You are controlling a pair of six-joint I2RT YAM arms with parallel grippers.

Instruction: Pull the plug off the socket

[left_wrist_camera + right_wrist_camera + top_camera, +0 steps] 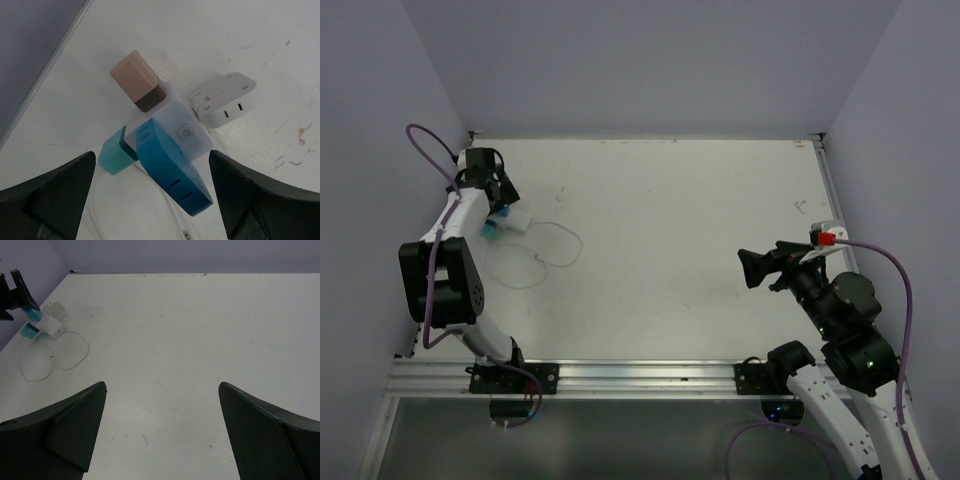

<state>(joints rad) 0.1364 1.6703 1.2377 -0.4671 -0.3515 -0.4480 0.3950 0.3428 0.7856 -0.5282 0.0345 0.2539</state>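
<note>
Left pincer (151,155) was spread wide and hanging over the socket cluster, with its fingers not on anything. Closest to the wrist cam was a chunky blue plug (172,167), poking out of the socket (172,117) toward 5 o'clock. A small teal plug (114,154) sat against the socket's 8 o'clock side. The socket itself was a white block with a little button on its face. At 11 o'clock a pink plug (136,77) with a brown base butted up against it. A flat white square plug (225,100) sat just beside it at 2 o'clock, but I couldn't tell whether that one was seated or only touching.

From overhead, the whole bunch was at roughly 10 o'clock on the counter (700,210), and a thin white cable (580,243) looped away from it toward 4 o'clock. Right pincer (162,385) was wide open too and holding nothing. It was at about 4 o'clock on the counter, well apart from the socket.
</note>
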